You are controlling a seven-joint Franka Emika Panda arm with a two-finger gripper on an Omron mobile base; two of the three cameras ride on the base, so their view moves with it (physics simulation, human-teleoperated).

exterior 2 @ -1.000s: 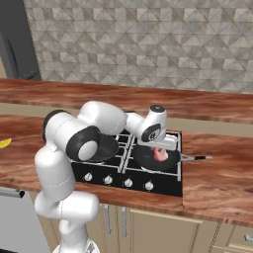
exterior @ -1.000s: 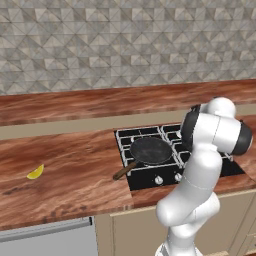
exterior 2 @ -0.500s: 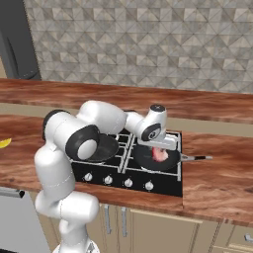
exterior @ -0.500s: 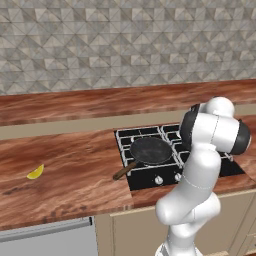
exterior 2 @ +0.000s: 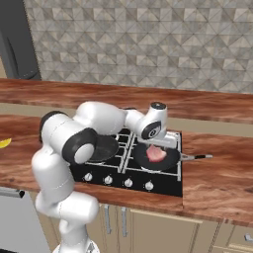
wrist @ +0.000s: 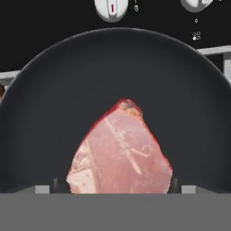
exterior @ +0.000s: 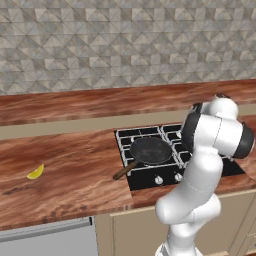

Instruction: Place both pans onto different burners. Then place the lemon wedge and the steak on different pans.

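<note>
Pink steak (wrist: pixel 121 151) fills hand view; lemon wedge (exterior: pixel 35 173) left.

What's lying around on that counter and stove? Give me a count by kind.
Pans: 2 (one empty, one holding the meat)
Steak: 1
Lemon wedge: 1
Total: 4

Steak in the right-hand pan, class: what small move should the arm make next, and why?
Probably close the gripper on the steak, to lift it. The steak lies in the right pan with the fingers spread to either side of it, while the lemon wedge waits on the counter, left of the other pan.
</note>
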